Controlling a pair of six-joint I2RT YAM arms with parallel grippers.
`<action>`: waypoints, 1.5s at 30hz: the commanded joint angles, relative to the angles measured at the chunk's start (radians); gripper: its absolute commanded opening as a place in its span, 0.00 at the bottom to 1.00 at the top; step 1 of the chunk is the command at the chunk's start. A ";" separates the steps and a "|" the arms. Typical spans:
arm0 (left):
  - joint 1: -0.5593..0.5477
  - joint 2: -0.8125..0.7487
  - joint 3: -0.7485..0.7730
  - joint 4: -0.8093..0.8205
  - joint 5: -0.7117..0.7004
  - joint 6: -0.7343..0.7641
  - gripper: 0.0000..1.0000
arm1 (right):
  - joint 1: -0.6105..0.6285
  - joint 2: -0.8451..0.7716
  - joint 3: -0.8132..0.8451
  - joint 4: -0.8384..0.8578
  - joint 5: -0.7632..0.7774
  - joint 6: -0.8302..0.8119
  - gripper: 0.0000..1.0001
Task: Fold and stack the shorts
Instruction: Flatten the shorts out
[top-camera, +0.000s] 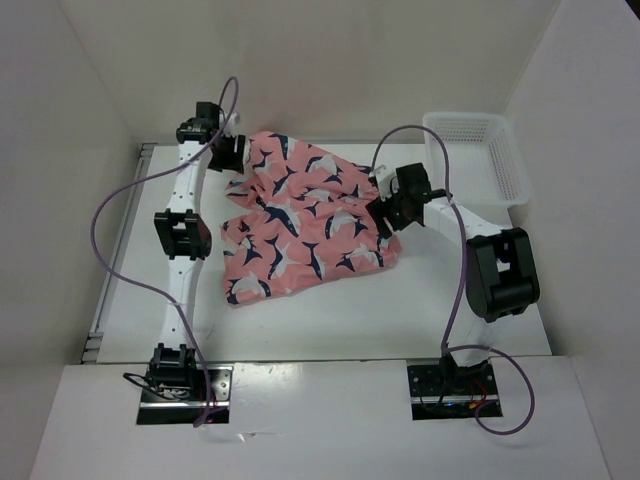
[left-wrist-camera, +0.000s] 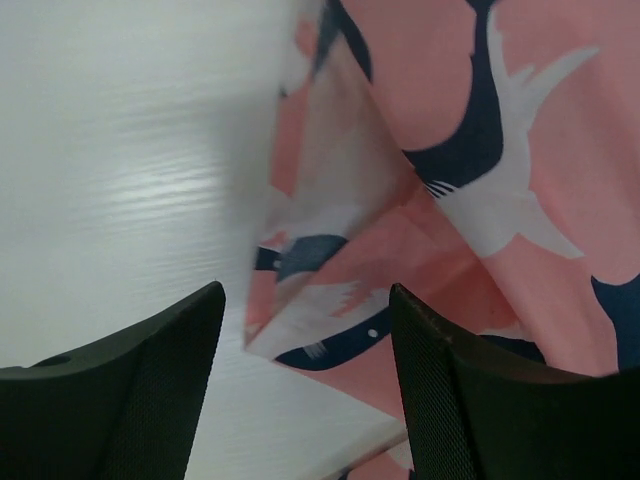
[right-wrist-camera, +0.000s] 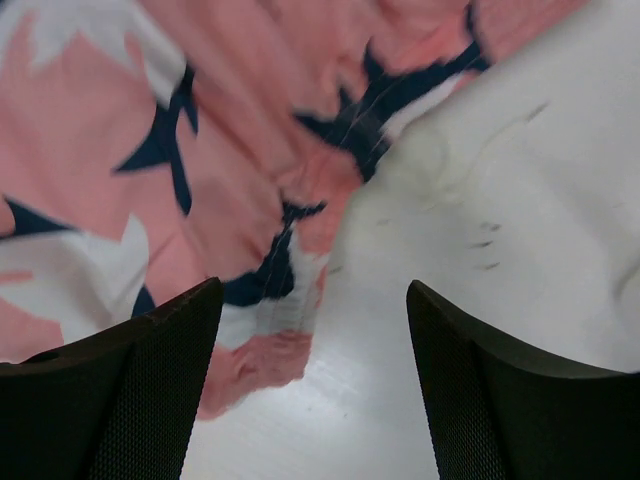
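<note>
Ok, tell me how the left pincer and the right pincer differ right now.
The left pincer sits at the far left corner of the shorts; the right pincer sits at their right edge, nearer the bases. A fabric corner lies between the left pincer's jaws; mostly bare table lies between the right pincer's jaws. Both are open, gripping nothing.

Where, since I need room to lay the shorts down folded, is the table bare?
The widest bare table is the near strip between the shorts and the arm bases. Crowded: the right arm fills the gap toward the basket; the left arm lies along the shorts' left side.
</note>
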 joint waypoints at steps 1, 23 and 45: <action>-0.048 0.013 -0.026 -0.041 0.055 0.004 0.74 | -0.003 -0.022 -0.041 -0.060 -0.051 -0.080 0.79; -0.047 -0.661 -1.144 0.364 -0.155 0.004 0.00 | -0.003 -0.091 -0.239 -0.169 -0.025 -0.402 0.05; -0.007 -0.798 -1.554 0.301 0.380 0.004 0.54 | 0.037 -0.152 -0.308 -0.227 -0.028 -0.502 0.05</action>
